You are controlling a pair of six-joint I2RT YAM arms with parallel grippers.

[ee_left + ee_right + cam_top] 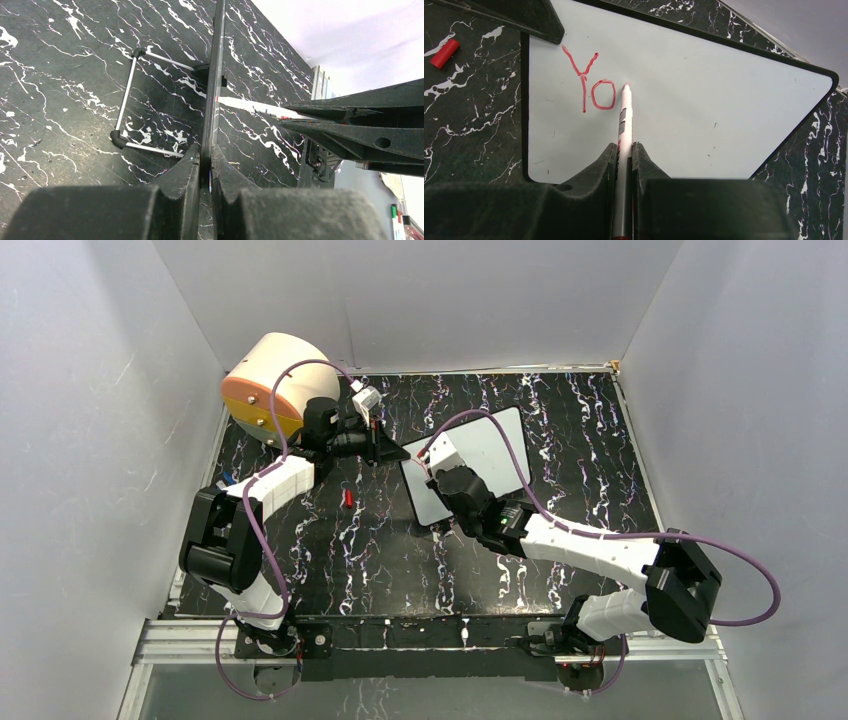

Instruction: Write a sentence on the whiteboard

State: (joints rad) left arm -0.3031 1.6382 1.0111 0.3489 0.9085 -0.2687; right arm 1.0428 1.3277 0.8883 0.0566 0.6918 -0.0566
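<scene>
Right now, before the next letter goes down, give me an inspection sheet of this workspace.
Surface: black marbled table, white-veined.
Job's things: whiteboard with red lettering reading "Yo" near one corner; marker tip on the board just past the o.
Clutter: red cap lying on the table left of the board; beige drum at the far left corner.
Grippers: left gripper shut on the whiteboard's edge; right gripper shut on the marker.
Cables: purple cable looping over each arm.
Surroundings: plain grey walls on three sides; metal rail at the near edge.
</scene>
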